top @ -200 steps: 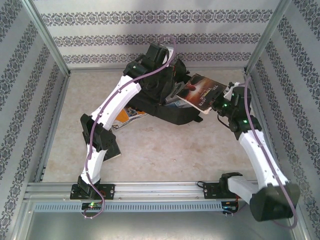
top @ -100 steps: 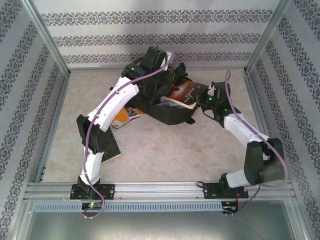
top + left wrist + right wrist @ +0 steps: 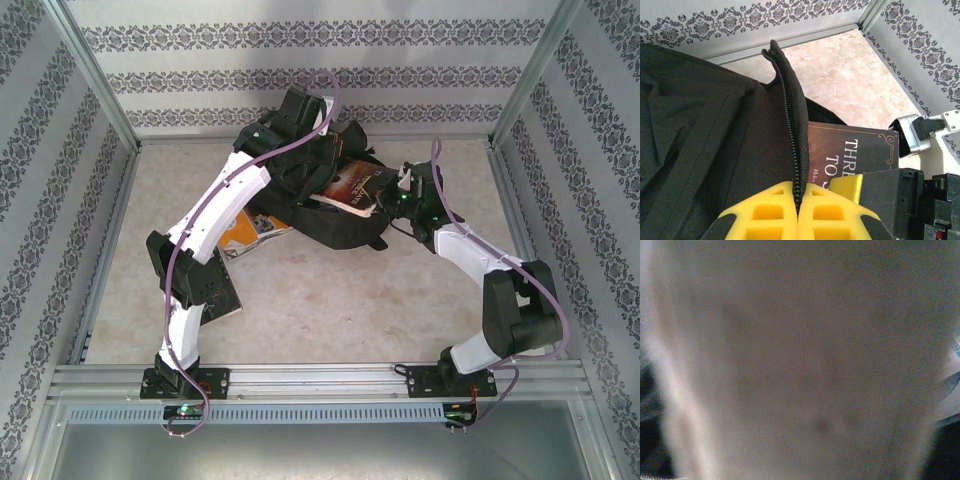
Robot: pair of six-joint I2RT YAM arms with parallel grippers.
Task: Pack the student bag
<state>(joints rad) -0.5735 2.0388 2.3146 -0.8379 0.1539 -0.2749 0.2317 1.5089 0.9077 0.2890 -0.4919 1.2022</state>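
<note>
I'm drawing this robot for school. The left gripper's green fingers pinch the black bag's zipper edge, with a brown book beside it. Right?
Almost. The fingers of the left gripper are yellow, not green, as the left wrist view shows. They do pinch the zipper edge of the black bag, with the brown book beside it.

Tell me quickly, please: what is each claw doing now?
Left claw: closed on the zipper edge of the student bag.
Right claw: closed on the dark book.
</note>
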